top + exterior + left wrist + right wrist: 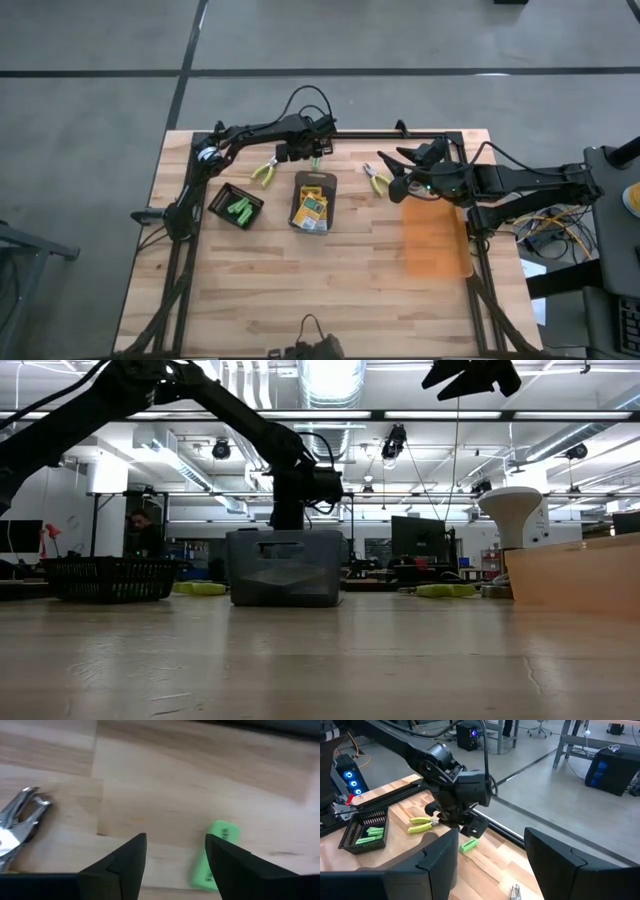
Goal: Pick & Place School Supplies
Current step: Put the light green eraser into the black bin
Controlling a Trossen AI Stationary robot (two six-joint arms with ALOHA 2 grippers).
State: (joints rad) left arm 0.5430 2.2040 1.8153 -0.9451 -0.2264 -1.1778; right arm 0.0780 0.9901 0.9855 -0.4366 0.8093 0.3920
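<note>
A pale wooden surface (330,280) was seen from above with two dark arms reaching over its far edge. The left tool (312,152) was held just above the surface near the far edge, its fingers (125,862) spread apart and gripping nothing. A short bright-green stick (214,854) lay flat on the wood just beside one of those fingers, apparently not pinched. Pliers with yellow-green handles (264,173) lay on the surface close to that tool. A dark grey tray (314,201) sat near the middle, with yellow-and-green crayon boxes (312,209) stacked inside it. A small black mesh basket (236,206) stood beside the tray on the left arm's side, with more green sticks (240,210) in it. The right tool (397,172) was raised above the surface, fingers spread wide and empty, with a second pair of pliers (377,179) lying near it.
</note>
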